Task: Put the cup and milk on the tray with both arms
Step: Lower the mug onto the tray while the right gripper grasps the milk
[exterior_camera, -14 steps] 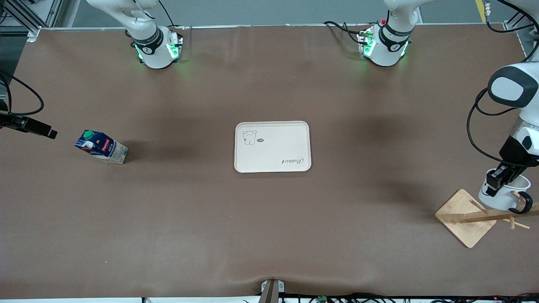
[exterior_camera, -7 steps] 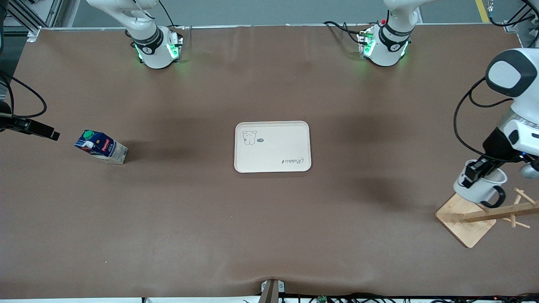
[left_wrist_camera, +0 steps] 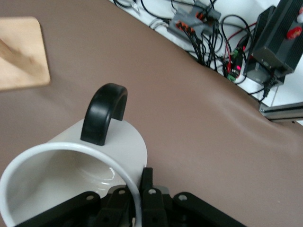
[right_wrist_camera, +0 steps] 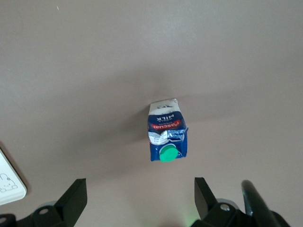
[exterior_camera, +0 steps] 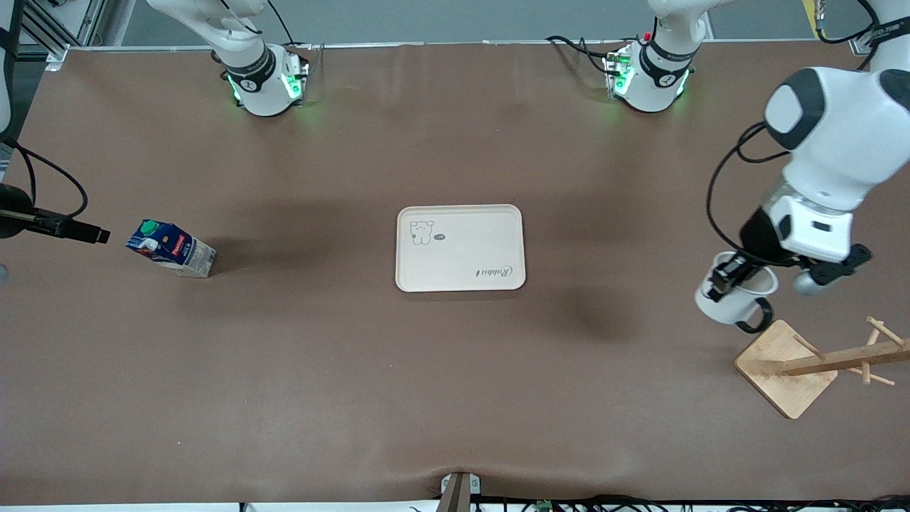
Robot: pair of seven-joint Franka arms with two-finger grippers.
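Tray (exterior_camera: 461,248) bare. Left gripper (exterior_camera: 721,276) carries cup (exterior_camera: 736,299) in air, jaws clamped on rim. Right gripper (right_wrist_camera: 137,198), jaws apart, hovers above milk (exterior_camera: 170,248), ungrasped.

White cup (exterior_camera: 732,302) with black handle; dark-blue milk (exterior_camera: 170,249), green cap, red label; cream tray (exterior_camera: 461,267), bear drawing; brown table (exterior_camera: 320,370)

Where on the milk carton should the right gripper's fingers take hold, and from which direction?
Probably from straight above: the milk stands upright under the open right gripper. Grip the flat side walls just below the green cap, where the straight body suits parallel fingers.
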